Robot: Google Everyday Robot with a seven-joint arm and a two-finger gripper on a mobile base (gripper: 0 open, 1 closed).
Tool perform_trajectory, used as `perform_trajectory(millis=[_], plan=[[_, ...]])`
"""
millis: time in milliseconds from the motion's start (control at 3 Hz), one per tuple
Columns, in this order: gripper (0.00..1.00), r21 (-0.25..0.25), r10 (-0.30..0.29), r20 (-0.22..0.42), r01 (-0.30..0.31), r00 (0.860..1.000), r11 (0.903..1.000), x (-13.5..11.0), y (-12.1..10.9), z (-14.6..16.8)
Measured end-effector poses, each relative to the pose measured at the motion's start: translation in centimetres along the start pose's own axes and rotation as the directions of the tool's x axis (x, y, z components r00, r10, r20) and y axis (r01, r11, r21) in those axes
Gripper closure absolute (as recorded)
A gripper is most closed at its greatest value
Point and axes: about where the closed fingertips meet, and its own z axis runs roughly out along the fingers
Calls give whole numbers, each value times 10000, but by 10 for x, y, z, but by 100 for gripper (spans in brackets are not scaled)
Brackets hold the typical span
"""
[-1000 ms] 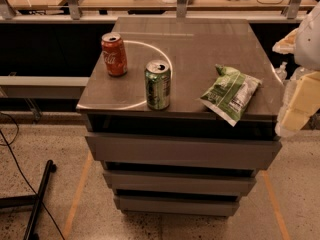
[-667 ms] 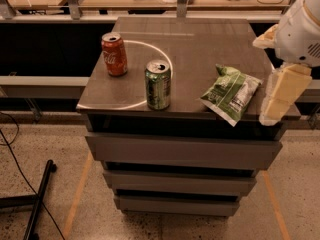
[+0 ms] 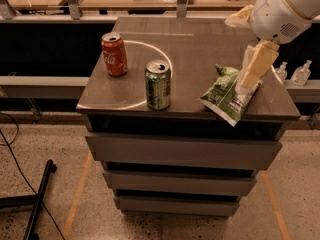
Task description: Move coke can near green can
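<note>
Coke can (image 3: 114, 54) stands upright by the left edge of the counter (image 3: 200, 44), about midway between the back and front corners. Nothing is holding it. The green can (image 3: 158, 84) stands upright close to the front edge, left of its middle. The two cans are near each other but apart, with a strip of bare top between them, so I judge the move is not yet begun.

My gripper (image 3: 255, 69) hangs over the front-right corner, well apart from both cans. It is right above a snack bag (image 3: 226, 95) that lies tilted there with its lower end poking past the front edge. The gripper is spread, but I cannot tell whether it touches the bag. It carries nothing that I can see.

I think the gripper is there only because the arm comes in from the right. To reach the red can it must cross the top, and I would pass behind the green one so as not to tip it.

Both cans show silver tops; what is left inside them is hidden. The drawers (image 3: 182, 154) under the top are closed, so their contents are hidden too.
</note>
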Motion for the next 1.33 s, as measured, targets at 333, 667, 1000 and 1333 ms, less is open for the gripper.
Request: perform_trajectory(millis=[333, 667, 1000, 1333], plan=[[0, 0, 0, 0, 0, 10000, 10000, 0, 0, 0], [0, 268, 375, 416, -386, 9984, 9989, -24, -25, 18], [0, 876, 819, 1121, -920, 9903, 9919, -53, -59, 30], [0, 1269, 1153, 2127, -1445, 9703, 9813, -89, -93, 45]])
